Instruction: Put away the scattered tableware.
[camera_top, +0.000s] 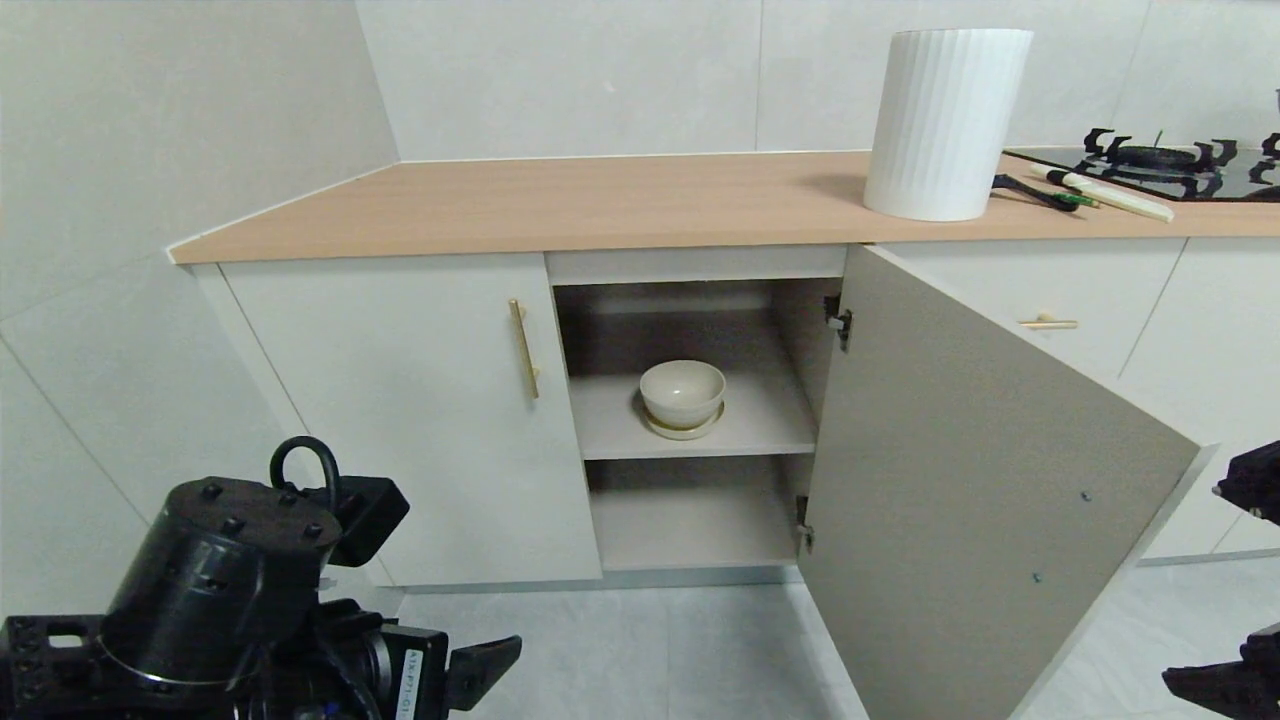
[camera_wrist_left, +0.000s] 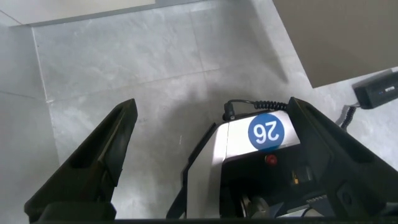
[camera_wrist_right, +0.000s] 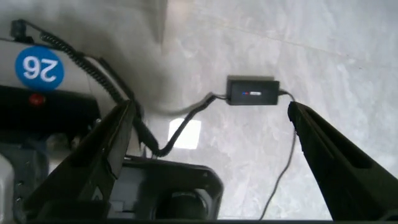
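- Left gripper (camera_wrist_left: 211, 106): fingers spread wide, nothing between them. It hangs low, pointing at the floor tiles (camera_wrist_left: 155, 56), well apart from the cabinet.
- Right gripper (camera_wrist_right: 211, 109): likewise spread and empty, over the floor. A small black box (camera_wrist_right: 252, 92) on a cable lies on the tiles beyond it.
- Bowl (camera_top: 682, 392): pale, upright, sitting on a small plate (camera_top: 683, 432) on the upper shelf (camera_top: 760, 425) of the open cabinet. The lower shelf holds nothing that I can make out.
- Cabinet door (camera_top: 960, 480): swung wide, standing between the right arm and the shelves.
- Counter (camera_top: 560, 205): a tall white ribbed container (camera_top: 945, 120) stands near the stove (camera_top: 1180, 165). Just beside it lie a pale stick (camera_top: 1105, 193) and a dark utensil (camera_top: 1040, 192) with a green part — too small to identify further.
- Judgement: bowl and plate look stowed; the two slim pieces by the stove seem the tableware left to collect.
- Handling, estimated: both pieces look light and stiff, lying flat on the wood, so there is little for the fingers to get under. Pinch across the middle of the shaft, fingers square to its length, or it may roll or pivot.
- Bowl, if it needs shifting: probably glazed ceramic — rigid, slick, breakable. Take it at the rim, one finger inside and one outside, and set it down gently.
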